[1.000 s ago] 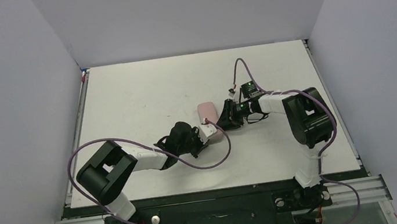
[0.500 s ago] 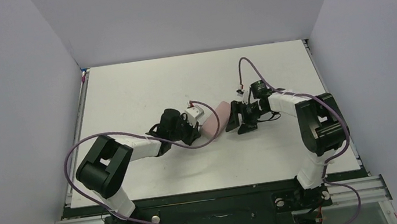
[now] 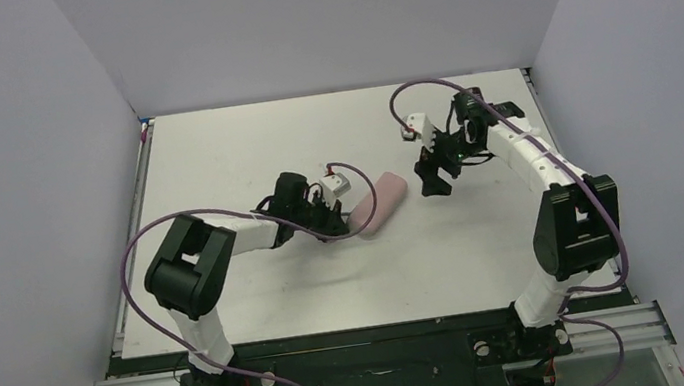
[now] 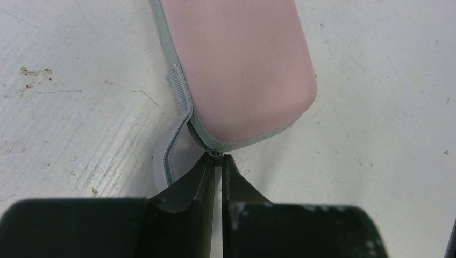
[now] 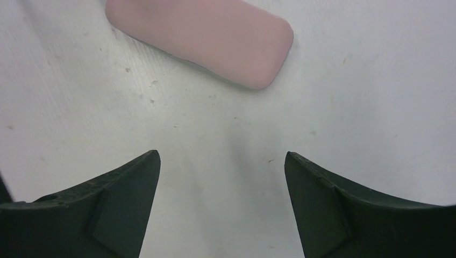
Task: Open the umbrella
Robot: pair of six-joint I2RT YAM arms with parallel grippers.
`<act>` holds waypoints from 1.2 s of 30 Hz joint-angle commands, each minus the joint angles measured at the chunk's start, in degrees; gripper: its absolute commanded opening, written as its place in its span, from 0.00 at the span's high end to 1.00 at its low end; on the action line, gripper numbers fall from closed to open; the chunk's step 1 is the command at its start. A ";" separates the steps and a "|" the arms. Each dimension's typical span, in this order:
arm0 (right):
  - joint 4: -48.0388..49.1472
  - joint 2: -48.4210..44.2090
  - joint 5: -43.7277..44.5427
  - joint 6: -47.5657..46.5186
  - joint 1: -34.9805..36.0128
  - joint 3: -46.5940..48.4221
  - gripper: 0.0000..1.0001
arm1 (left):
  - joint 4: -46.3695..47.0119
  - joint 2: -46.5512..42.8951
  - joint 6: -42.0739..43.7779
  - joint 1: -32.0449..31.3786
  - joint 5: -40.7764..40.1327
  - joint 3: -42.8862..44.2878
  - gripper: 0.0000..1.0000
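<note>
No umbrella shows in any view. A small pink oval case (image 3: 378,204) lies slanted on the white table (image 3: 242,156). It has a grey zip seam and a grey strap loop (image 4: 171,140). My left gripper (image 3: 348,224) is shut, its tips (image 4: 216,157) pinching the small grey pull at the near end of the case (image 4: 242,64). My right gripper (image 3: 434,180) hangs open over bare table to the right of the case, holding nothing. From the right wrist, the case (image 5: 204,37) lies ahead of the spread gripper (image 5: 221,156).
Grey walls close the table in at the left, back and right. Purple cables (image 3: 220,215) loop off both arms over the table. The right arm (image 3: 535,161) reaches along the table's right side.
The right gripper has opened, left the case and pulled back toward the far right. The left gripper stays shut on the pull and has swung the case to a slant.
</note>
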 commanded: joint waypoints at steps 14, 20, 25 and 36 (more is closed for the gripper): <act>2.34 9.96 -3.60 -55.21 10.33 3.33 0.12 | -7.37 3.82 8.56 3.82 8.36 7.83 1.00; 1.39 17.77 -0.84 -58.97 10.86 8.87 0.11 | -6.25 4.52 8.87 4.90 9.09 8.43 1.00; -0.73 21.24 1.69 -61.06 11.15 11.85 0.11 | -6.16 4.75 8.87 5.32 10.06 8.75 1.00; -6.69 21.85 6.65 -60.24 11.40 11.30 0.49 | -0.24 2.44 5.50 5.50 9.18 4.56 1.00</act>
